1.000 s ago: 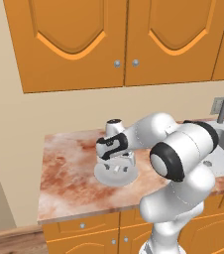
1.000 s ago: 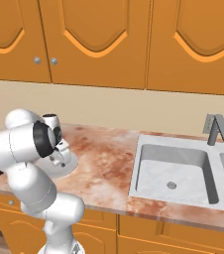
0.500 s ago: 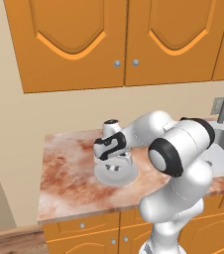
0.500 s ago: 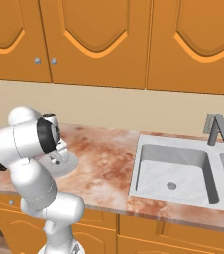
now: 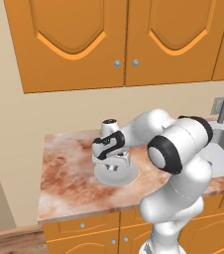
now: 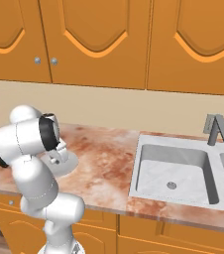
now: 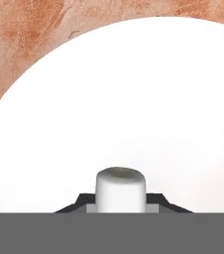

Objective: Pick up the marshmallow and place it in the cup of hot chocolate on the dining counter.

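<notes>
I have the gripper (image 7: 120, 211) clamped on the marshmallow (image 7: 120, 189), which lies on its side on the plate (image 7: 134, 99) (marbled counter (image 5: 69, 173) beneath). I would lift straight up, keeping the squeeze gentle, before travelling toward the cup.

Glossy white arm (image 5: 183, 163), dark joints

One marshmallow (image 7: 120, 188), one plate (image 5: 116, 173), one sink (image 6: 173, 171), one faucet (image 6: 217, 130), and one counter (image 5: 69, 178).
</notes>
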